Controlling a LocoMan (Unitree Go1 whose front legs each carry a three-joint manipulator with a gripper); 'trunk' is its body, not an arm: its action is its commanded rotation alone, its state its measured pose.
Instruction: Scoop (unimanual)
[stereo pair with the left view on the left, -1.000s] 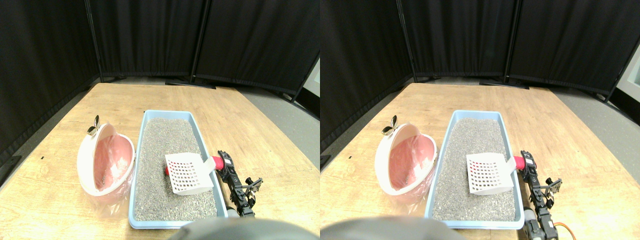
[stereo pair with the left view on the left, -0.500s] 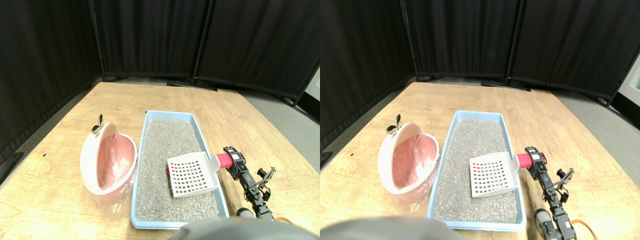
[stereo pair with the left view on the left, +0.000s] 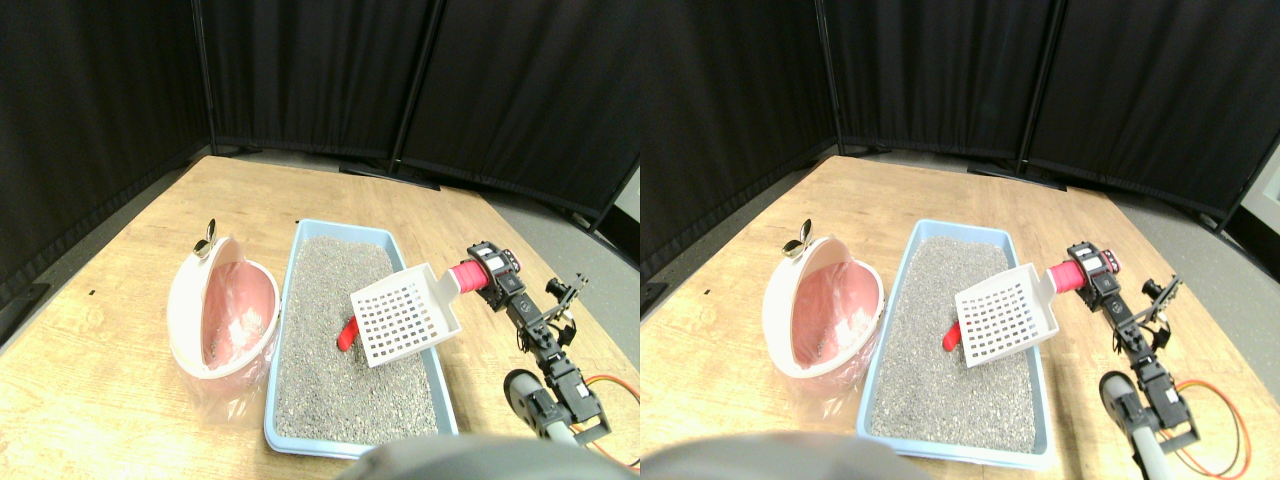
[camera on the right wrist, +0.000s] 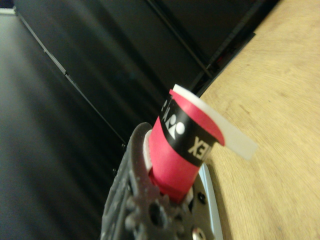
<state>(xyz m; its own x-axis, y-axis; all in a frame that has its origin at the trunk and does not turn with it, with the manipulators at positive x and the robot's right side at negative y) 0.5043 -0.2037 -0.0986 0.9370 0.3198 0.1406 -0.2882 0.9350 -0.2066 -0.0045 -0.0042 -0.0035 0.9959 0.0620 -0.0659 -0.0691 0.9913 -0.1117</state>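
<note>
as the stereo pair view showed it, the white slotted scoop (stereo pair with the left view on the left: 405, 317) hung raised and tilted over the blue litter tray (stereo pair with the left view on the left: 298, 240), clear of the grey granules (stereo pair with the left view on the left: 330, 380), with its red-wrapped handle (stereo pair with the left view on the left: 467, 276) in the right tool (stereo pair with the left view on the left: 490, 268). a small red piece (stereo pair with the left view on the left: 347, 333) lay on the litter just beside the scoop's lower edge, seemingly not inside it, so the likeliest failure was carrying an empty scoop across to the pink bin (stereo pair with the left view on the left: 222, 310), which stood close to the tray's left side and leaned open toward it. the scoop looked like thin rigid plastic with a grid of holes; the litter was loose and gritty, and the bin's liner glossy. in the wrist view, the handle (camera on the right wrist: 175, 150) filled the middle, its wrap smooth and cylindrical, seated in the dark jaw frame with the tool (camera on the right wrist: 167, 192) clenched on it; a twist there would tip the blade over the wooden tabletop (camera on the right wrist: 270, 100).
</note>
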